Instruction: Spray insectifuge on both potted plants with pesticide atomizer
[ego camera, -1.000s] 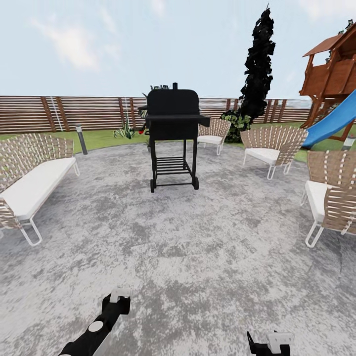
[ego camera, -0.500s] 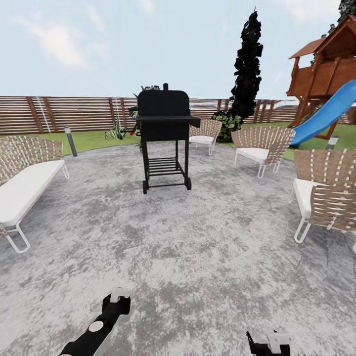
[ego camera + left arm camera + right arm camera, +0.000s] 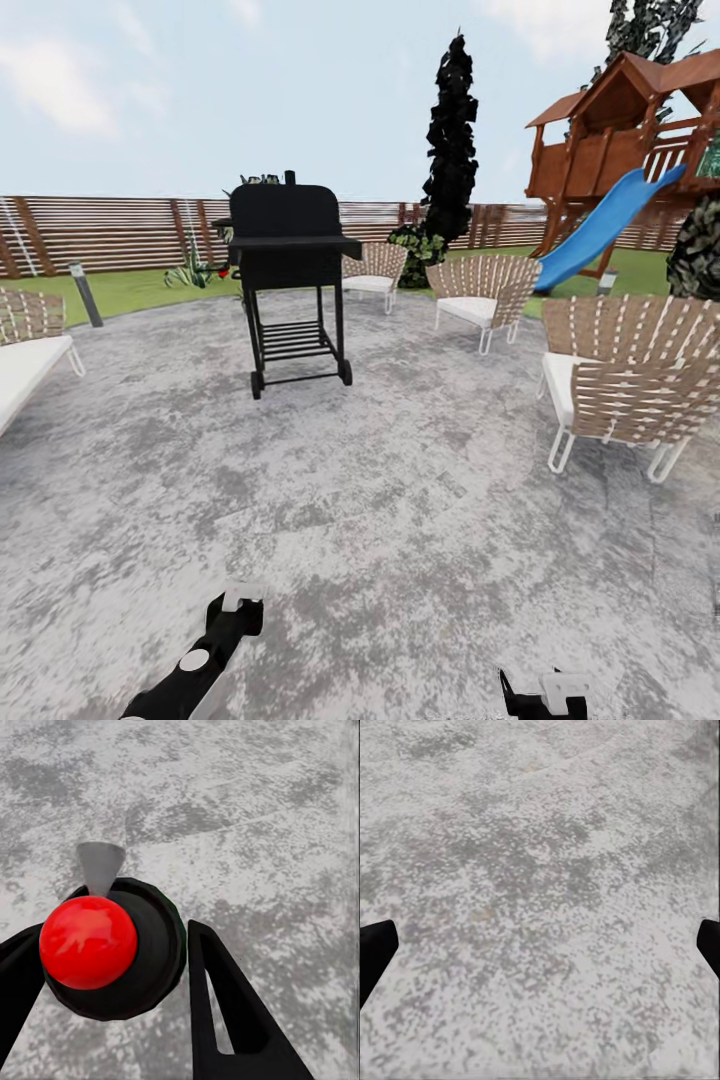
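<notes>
Left fingers (image 3: 225, 1012) pinching pesticide atomizer (image 3: 112, 945), label hidden; right fingers (image 3: 376, 949) spread, mostly cropped.

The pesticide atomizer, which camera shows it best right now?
The left wrist view: the pesticide atomizer sits close up between the left gripper fingers, red top toward the camera. In the head view it can't be made out at that arm's tip.

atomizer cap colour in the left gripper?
Red, glossy, on the dark pesticide atomizer between the left gripper's fingers; left wrist view shows it best.

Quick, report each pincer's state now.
Left pincer: shut on the atomizer.
Right pincer: open, holding nothing.
</notes>
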You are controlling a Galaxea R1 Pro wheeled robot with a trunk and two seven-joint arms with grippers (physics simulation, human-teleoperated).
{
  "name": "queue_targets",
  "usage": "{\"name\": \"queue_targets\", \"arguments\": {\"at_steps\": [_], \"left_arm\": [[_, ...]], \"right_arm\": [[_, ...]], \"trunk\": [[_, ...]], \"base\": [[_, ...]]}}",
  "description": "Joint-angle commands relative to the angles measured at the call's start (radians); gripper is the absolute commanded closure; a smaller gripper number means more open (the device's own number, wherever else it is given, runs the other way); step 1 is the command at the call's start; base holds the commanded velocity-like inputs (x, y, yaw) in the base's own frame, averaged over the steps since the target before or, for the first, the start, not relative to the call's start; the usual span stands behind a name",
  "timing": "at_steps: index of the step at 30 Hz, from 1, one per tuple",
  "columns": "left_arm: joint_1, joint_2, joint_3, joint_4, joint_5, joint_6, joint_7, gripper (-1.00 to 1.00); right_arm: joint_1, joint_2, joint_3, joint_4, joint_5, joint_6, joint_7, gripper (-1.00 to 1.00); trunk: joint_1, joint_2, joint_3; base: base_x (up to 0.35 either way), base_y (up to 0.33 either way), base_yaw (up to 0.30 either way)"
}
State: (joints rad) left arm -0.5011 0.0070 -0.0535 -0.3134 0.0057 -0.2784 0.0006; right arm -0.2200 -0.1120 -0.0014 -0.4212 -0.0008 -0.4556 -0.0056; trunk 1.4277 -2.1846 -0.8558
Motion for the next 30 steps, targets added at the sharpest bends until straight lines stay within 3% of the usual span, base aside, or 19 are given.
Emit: {"name": "queue_targets", "arguments": {"at_steps": [1, 9, 30], "left_arm": [[0.000, 0.001, -0.005, 0.000, 0.000, -0.003, 0.002, 1.00], [0.000, 0.001, -0.005, 0.000, 0.000, -0.002, 0.001, 1.00], [0.000, -0.001, -0.005, 0.000, -0.001, -0.004, -0.005, 1.00]], "right_arm": [[-0.001, 0.000, 0.000, 0.001, 0.000, -0.003, -0.001, -1.00], [0.000, 0.000, 0.000, 0.001, 0.001, -0.003, 0.000, -1.00], [-0.001, 0.000, 0.000, 0.001, 0.001, -0.003, 0.000, -1.00]], "trunk": [[0.000, 0.000, 0.000], [0.000, 0.000, 0.001], [0.000, 0.000, -0.008]], "base": [[0.000, 0.000, -0.258], [-0.081, 0.031, -0.260], [-0.312, 0.042, -0.266]]}}
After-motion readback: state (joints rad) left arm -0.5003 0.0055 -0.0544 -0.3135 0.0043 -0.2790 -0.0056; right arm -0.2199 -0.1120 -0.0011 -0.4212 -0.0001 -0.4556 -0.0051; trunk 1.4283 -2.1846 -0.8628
